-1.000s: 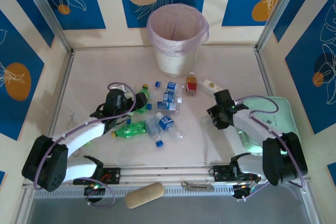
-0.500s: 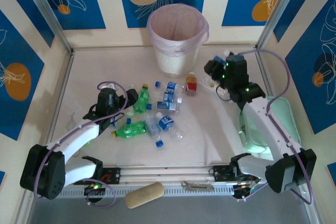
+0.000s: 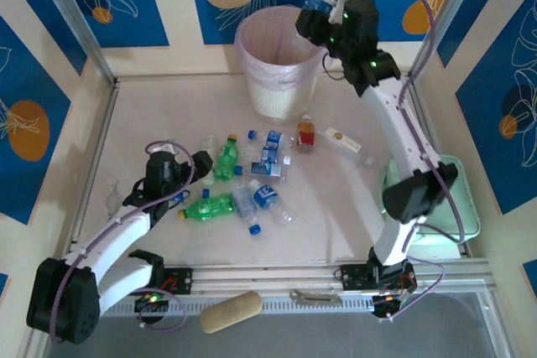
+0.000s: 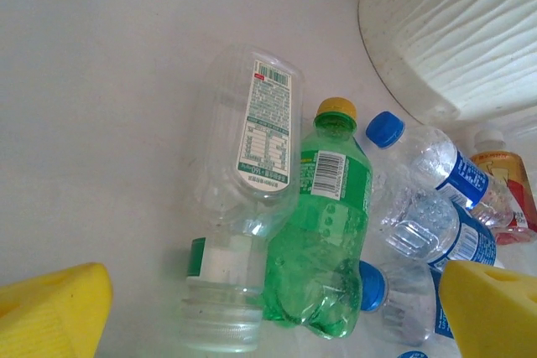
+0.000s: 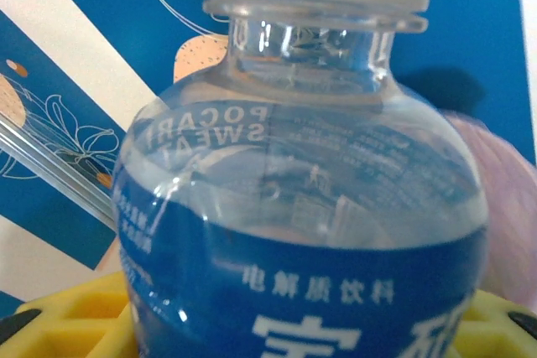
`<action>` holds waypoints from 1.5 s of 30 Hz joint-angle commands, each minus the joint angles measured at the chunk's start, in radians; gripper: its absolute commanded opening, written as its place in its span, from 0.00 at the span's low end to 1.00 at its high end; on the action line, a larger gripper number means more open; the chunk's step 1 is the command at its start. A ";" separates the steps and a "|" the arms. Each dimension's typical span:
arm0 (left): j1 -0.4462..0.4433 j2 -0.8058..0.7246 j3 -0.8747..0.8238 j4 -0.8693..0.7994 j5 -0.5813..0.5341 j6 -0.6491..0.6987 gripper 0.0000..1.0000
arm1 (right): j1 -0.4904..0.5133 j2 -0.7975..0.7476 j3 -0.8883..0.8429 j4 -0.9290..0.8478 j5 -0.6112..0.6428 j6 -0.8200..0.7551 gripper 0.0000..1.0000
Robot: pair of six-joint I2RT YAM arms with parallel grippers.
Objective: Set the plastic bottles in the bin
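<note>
Bottle (image 5: 302, 207) with the blue label is pinched in the right pincer (image 3: 321, 11) up by the bin's (image 3: 277, 94) right rim, opening just to its left; left pincer (image 3: 204, 159) hangs spread over the other bottles (image 3: 260, 197).

Bright and even from overhead, with only short, soft shadows on the pale table (image 3: 151, 115). Crisp in the top view. Slightly soft in the right wrist view, small glints on the clear bottle (image 5: 302, 190) (neck especially). Blurred yellow fingertips (image 4: 50, 308) low in the left wrist view; perhaps slight washout on the white bin (image 4: 453, 31).
</note>
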 commanded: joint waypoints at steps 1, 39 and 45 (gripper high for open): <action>0.014 -0.034 -0.017 -0.029 0.010 0.031 1.00 | 0.013 0.121 0.175 -0.099 0.013 -0.101 0.53; 0.027 -0.067 -0.013 -0.056 0.050 0.041 1.00 | 0.002 0.377 0.519 -0.249 -0.116 -0.129 0.98; 0.028 -0.056 0.009 -0.051 0.097 0.043 1.00 | -0.036 0.180 0.249 -0.248 -0.187 -0.124 0.99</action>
